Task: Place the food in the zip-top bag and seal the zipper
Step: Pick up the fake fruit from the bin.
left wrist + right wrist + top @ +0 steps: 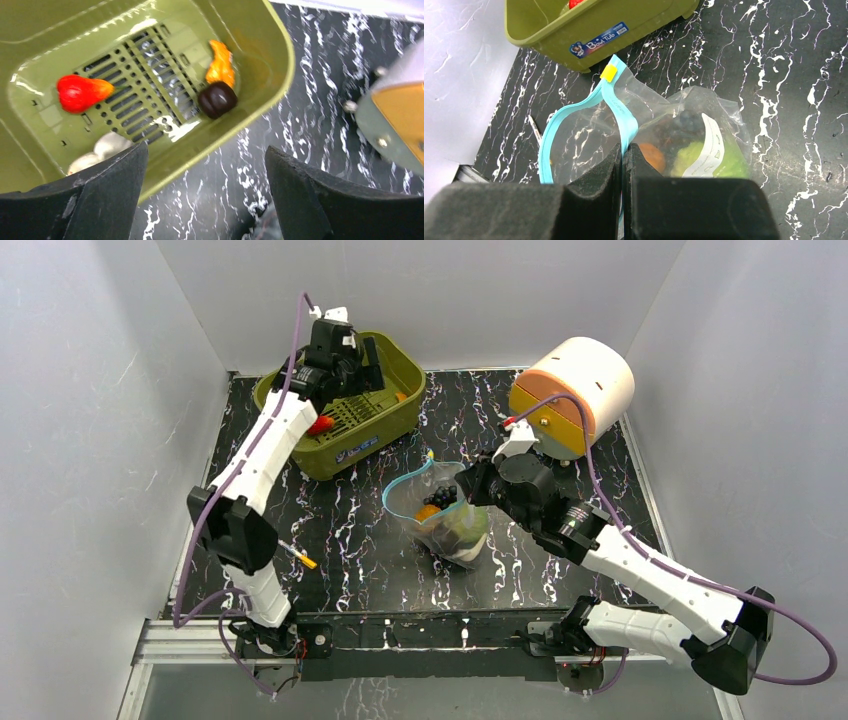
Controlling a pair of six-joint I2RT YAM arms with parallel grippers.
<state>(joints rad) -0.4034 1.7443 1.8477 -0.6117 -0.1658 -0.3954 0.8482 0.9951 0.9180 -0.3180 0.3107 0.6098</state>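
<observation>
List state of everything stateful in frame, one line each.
left gripper: open, empty, over the olive bin.
right gripper: shut on the zipper.
zip-top bag: mouth open, holding grapes, an orange fruit, cabbage.
zipper: unsealed.
olive bin: holds red fruit, orange piece, dark piece, white piece.

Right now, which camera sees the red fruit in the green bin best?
The left wrist view: it looks into the bin, so the whole red fruit shows on the slatted floor. The top view shows only a small red bit beside the left arm. The right wrist view catches just a sliver over the rim.
</observation>
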